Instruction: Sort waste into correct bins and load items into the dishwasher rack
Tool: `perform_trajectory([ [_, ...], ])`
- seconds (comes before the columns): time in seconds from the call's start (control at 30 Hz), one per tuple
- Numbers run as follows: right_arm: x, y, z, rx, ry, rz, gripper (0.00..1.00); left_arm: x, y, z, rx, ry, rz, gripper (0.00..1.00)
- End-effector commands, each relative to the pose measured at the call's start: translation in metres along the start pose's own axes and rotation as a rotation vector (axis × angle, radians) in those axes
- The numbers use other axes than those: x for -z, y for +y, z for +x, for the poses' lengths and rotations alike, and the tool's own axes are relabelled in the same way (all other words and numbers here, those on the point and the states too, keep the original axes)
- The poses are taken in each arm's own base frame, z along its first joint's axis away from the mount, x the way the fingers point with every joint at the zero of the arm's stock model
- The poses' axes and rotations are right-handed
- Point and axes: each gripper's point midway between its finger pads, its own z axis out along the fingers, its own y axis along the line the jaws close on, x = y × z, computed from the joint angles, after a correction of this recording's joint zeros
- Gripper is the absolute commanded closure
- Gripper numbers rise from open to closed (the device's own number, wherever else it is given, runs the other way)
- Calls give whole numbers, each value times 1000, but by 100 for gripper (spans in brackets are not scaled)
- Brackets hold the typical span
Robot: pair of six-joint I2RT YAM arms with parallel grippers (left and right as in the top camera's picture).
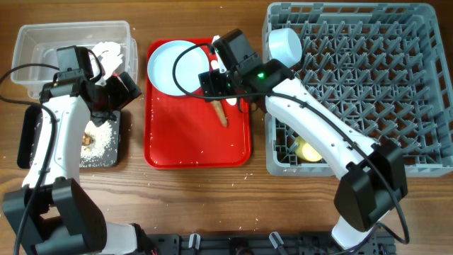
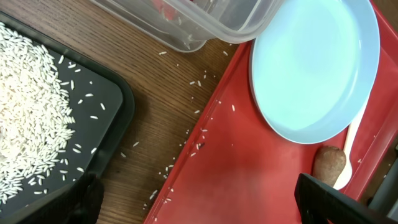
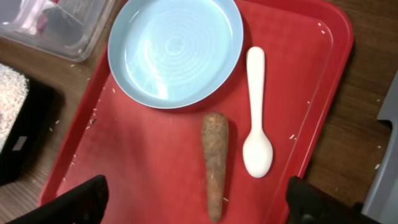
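The brown stick (image 3: 215, 162) and the white spoon (image 3: 257, 124) lie side by side on the red tray (image 3: 143, 155), below the pale blue plate (image 3: 174, 50). My right gripper (image 3: 205, 202) is open, hovering over the stick's upper end. My left gripper (image 2: 205, 199) is open and empty just left of the red tray, between the black tray (image 2: 118, 93) holding rice (image 2: 31, 124) and the plate (image 2: 311, 62). The clear tub (image 1: 71, 49) holds the crumpled wrapper (image 1: 106, 53). A small brown lump (image 1: 88, 138) lies in the rice. The rack (image 1: 354, 92) holds a whitish bowl (image 1: 284, 44) and a yellow cup (image 1: 308, 150). The green bowl is hidden.
Loose rice grains (image 2: 168, 168) are scattered on the wooden table between the black tray and the red tray (image 1: 198, 142). The rack's grey wall (image 3: 385, 155) stands right of the red tray. My right arm (image 1: 318, 127) crosses the rack's left side.
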Motion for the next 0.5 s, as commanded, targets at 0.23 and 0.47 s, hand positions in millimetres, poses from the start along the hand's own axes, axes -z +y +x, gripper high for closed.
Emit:
perform_trajectory([
  [0.23, 67, -51, -11, -196, -17, -29, 0, 8, -5, -7, -4, -25, 24, 0],
  [0.47, 159, -139, 9, -263, -48, 115, 0, 8, -9, -2, -3, -5, 49, 0],
])
